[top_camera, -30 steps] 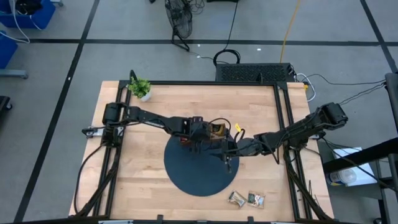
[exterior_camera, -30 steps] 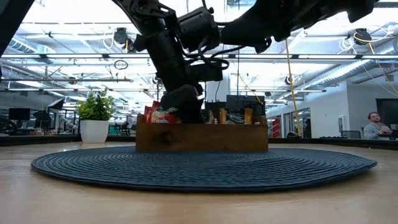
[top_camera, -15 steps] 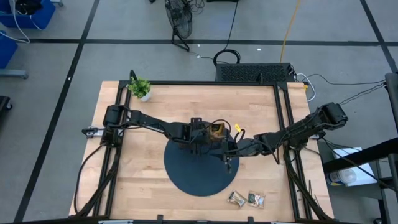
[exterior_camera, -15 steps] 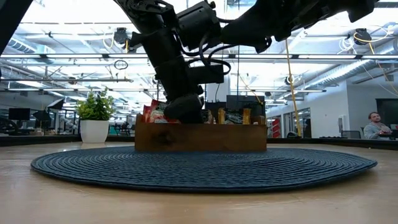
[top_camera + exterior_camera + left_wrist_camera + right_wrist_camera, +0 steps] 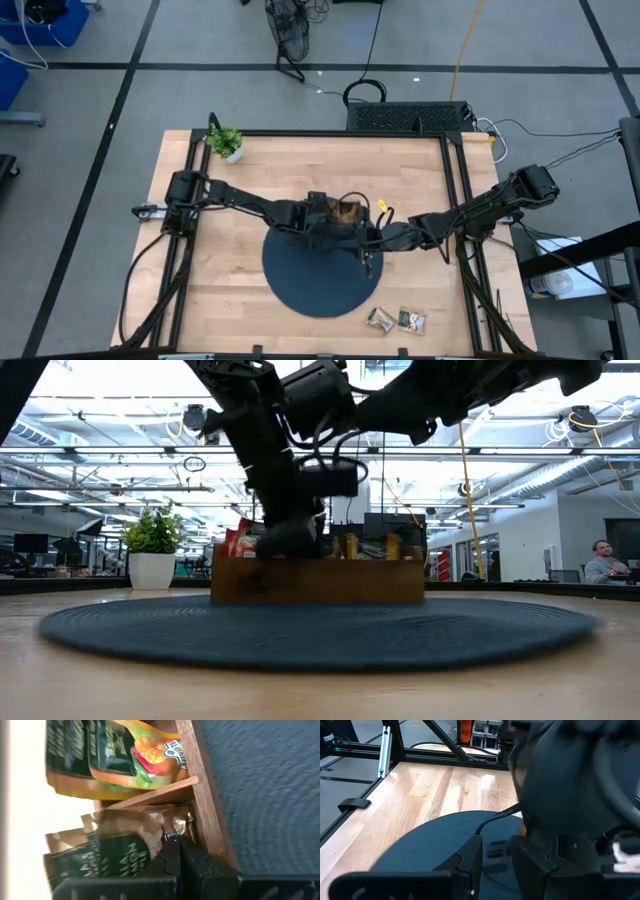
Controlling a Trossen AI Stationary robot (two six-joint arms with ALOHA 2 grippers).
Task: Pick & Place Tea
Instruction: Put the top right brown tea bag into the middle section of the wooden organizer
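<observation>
Left wrist view shows the left hand (image 5: 177,851) clenched, its fingers dipped into the wooden tray (image 5: 197,795) among the tea sachets (image 5: 120,755) — dragging the tray and mat along. Orange and green packets stand filed on edge behind dividers. High view: the right hand (image 5: 368,258) hovers over the round mat (image 5: 300,285), partly parted, grasping nothing I can see — two more sachets (image 5: 395,320) wait on the tabletop (image 5: 230,310).
</observation>
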